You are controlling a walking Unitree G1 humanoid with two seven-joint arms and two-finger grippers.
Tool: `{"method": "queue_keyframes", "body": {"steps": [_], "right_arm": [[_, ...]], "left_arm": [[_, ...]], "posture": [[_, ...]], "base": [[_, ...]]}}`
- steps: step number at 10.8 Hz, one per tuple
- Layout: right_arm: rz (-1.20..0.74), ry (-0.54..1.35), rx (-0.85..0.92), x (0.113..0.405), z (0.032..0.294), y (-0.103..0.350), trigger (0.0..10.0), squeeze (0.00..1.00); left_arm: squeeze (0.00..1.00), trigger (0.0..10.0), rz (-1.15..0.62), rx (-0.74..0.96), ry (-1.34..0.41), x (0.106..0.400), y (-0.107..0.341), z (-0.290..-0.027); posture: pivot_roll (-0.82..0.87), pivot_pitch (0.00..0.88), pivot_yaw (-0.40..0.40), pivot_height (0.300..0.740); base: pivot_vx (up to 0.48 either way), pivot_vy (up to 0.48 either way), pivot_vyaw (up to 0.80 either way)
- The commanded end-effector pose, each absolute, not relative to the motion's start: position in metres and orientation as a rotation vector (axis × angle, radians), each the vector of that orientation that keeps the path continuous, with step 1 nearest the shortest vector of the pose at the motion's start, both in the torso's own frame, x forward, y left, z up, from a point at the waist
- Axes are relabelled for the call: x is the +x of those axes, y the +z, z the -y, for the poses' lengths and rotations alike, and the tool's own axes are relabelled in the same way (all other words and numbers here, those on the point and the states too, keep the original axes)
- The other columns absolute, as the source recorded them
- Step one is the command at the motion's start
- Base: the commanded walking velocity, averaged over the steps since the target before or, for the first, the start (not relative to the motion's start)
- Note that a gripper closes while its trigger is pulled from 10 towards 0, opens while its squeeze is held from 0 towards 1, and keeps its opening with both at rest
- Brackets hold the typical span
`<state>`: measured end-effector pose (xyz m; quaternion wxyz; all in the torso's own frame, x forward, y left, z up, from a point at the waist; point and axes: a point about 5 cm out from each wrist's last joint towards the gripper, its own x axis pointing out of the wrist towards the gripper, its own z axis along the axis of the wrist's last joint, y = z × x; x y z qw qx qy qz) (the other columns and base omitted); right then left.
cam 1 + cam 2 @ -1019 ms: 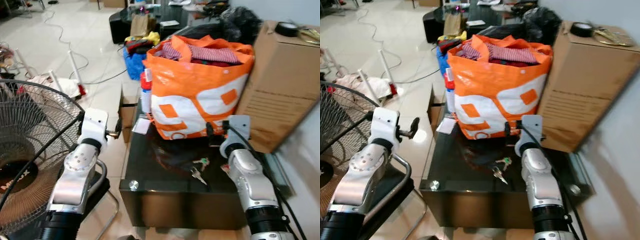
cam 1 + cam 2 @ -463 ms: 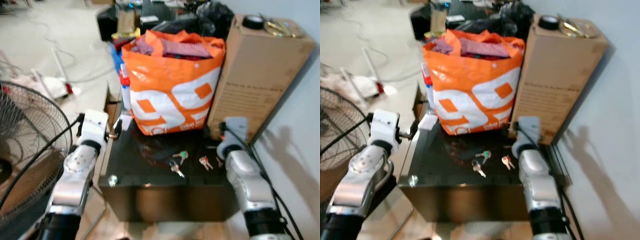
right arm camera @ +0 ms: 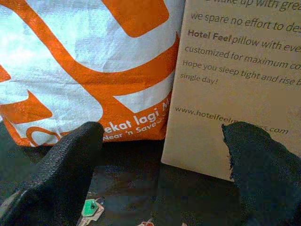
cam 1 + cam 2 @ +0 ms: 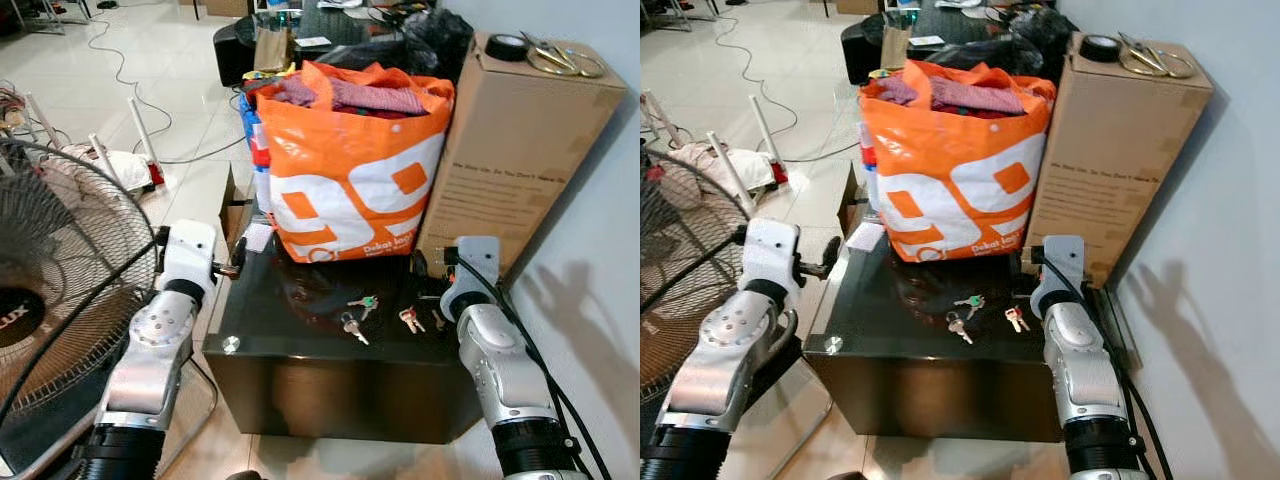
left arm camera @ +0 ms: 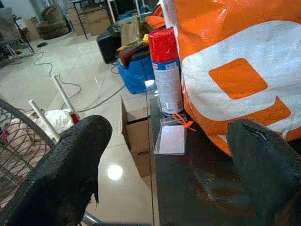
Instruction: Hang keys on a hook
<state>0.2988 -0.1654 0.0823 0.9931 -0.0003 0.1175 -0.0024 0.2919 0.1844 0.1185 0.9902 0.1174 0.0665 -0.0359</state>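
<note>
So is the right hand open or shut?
Open: in the right wrist view the right hand's two fingers stand wide apart, nothing between them.

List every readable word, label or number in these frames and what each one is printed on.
"Hotel Feel pillow", "Hope you sleep tight", "www.hotelfeel…com": tall brown cardboard box.
"…ekat lagi": orange-and-white woven plastic bag.
"UX": hub of the black wire-cage fan.
Label on the red-capped spray can: too blurred to read.

- We hold both silver arms forward, elbows bent, wrists raised.
- Our left gripper [image 5: 164, 165] has its black fingers [image 5: 66, 169] spread wide, holding nothing.
- Our right gripper [image 3: 162, 174] likewise has its fingers [image 3: 66, 165] apart and empty.
</note>
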Motion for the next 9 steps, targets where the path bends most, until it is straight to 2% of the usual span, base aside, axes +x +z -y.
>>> {"method": "queue_keyframes", "body": {"steps": [1,2,4,9], "right_arm": [[-0.218,-0.008,-0.001,0.3008,0.1665,0.0869,10.0,1.00],[-0.242,-0.012,-0.010,0.3006,0.1671,0.0846,10.0,1.00],[-0.252,-0.023,-0.015,0.3002,0.1692,0.0831,10.0,1.00],[-0.249,-0.040,-0.031,0.3024,0.1734,0.0848,10.0,1.00]], "left_arm": [[0.00,10.0,-0.138,0.228,-0.074,0.2920,0.1183,-0.1846],[0.00,10.0,-0.137,0.226,-0.076,0.2920,0.1184,-0.1840],[0.00,10.0,-0.138,0.224,-0.077,0.2920,0.1183,-0.1838],[0.00,10.0,-0.141,0.223,-0.078,0.2931,0.1182,-0.1825]], "posture": [[-0.03,0.000,0.003,0.740],[-0.03,0.000,0.001,0.740],[-0.03,0.000,-0.001,0.740],[-0.03,0.000,-0.004,0.740]], "base": [[0.000,0.000,0.00],[0.247,0.000,0.00],[0.247,0.000,-0.78],[0.252,0.000,0.00]]}}
